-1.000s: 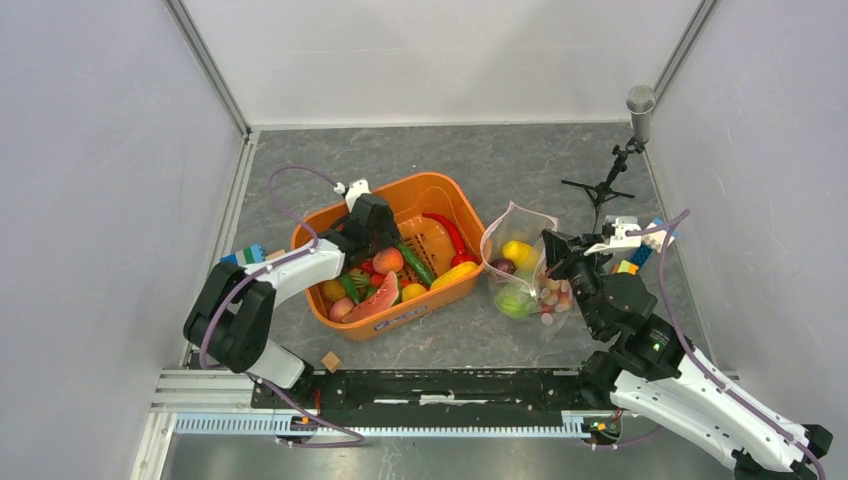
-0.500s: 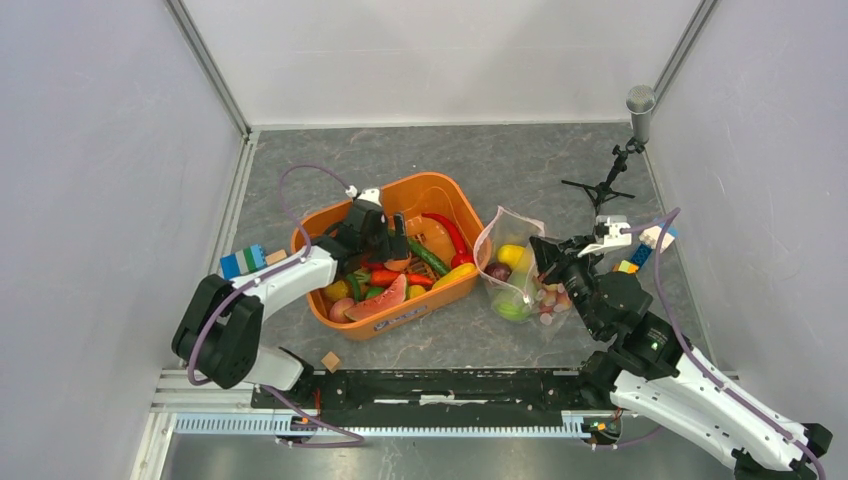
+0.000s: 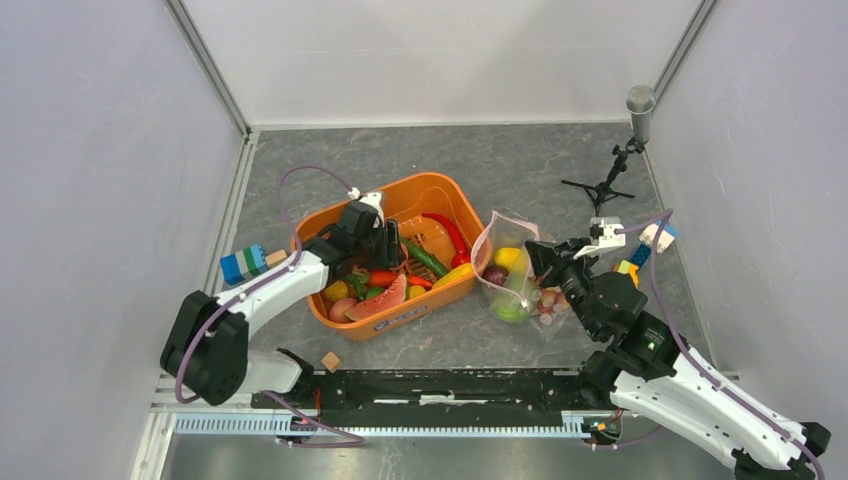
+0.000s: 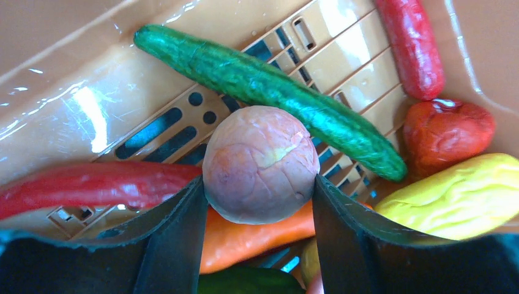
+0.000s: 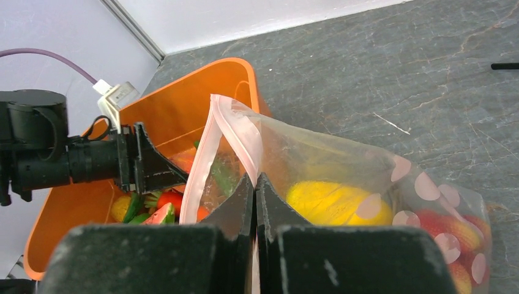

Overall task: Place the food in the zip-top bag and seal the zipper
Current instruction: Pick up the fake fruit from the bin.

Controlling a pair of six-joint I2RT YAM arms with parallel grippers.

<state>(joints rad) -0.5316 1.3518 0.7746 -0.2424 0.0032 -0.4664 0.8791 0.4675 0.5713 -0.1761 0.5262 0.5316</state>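
My left gripper (image 4: 258, 184) sits inside the orange tub (image 3: 440, 184), its jaws part-closed and pressed against both sides of a round pinkish-orange fruit (image 4: 260, 171), which they hold just above the tub's slotted floor. From that fruit, a green cucumber (image 4: 269, 98) runs across at 12 o'clock, a red chilli (image 4: 92, 184) lies at 9 o'clock, a lumpy red piece (image 4: 447, 131) and a yellow piece (image 4: 453, 202) sit at 3 to 4 o'clock, and an orange piece (image 4: 257, 236) lies at 6 o'clock under it.

My right gripper (image 5: 255, 180) has its fingers squeezed almost flat together on the zipper (image 5: 235, 131), pinching the pink strip and holding the mouth of the zip-top bag (image 5: 343, 159) up and open. In the top view the bag lies on the table at 3 o'clock from the tub, just beside it. Inside I can see a yellow fruit (image 5: 336, 205), red pieces (image 5: 453, 229) and a green melon (image 3: 512, 308)
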